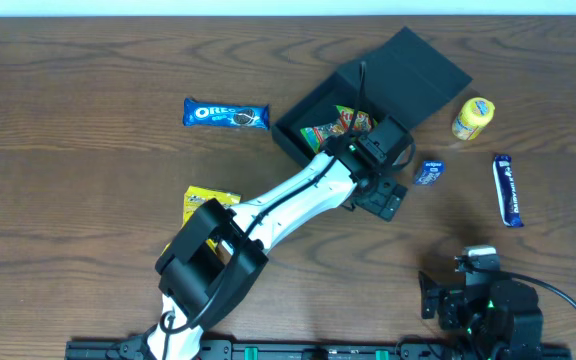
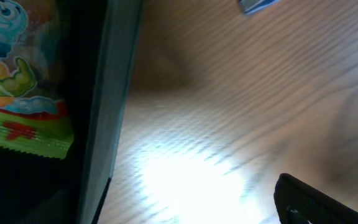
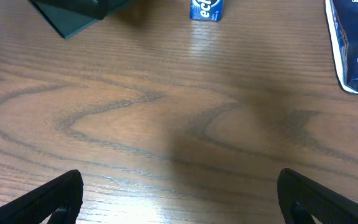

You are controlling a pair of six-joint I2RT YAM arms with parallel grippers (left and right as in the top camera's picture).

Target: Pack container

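The container (image 1: 313,102) is a dark teal-black box at the back centre, its flap lid (image 1: 413,72) open behind it. Colourful snack packets (image 1: 345,124) lie inside. My left gripper (image 1: 380,194) is at the box's front right corner, low over the table. In the left wrist view the box wall (image 2: 114,93) stands at the left with a candy packet (image 2: 17,81) behind it. Only one finger (image 2: 319,202) shows, far right, with bare table beside it. The gripper looks open and empty. My right gripper (image 3: 179,199) is open and empty over bare wood at the front right (image 1: 476,262).
An Oreo packet (image 1: 226,114) lies left of the box. A yellow packet (image 1: 211,203) lies partly under the left arm. A yellow canister (image 1: 473,118), a small blue packet (image 1: 429,172) (image 3: 206,9) and a Cadbury bar (image 1: 507,189) (image 3: 356,50) lie to the right.
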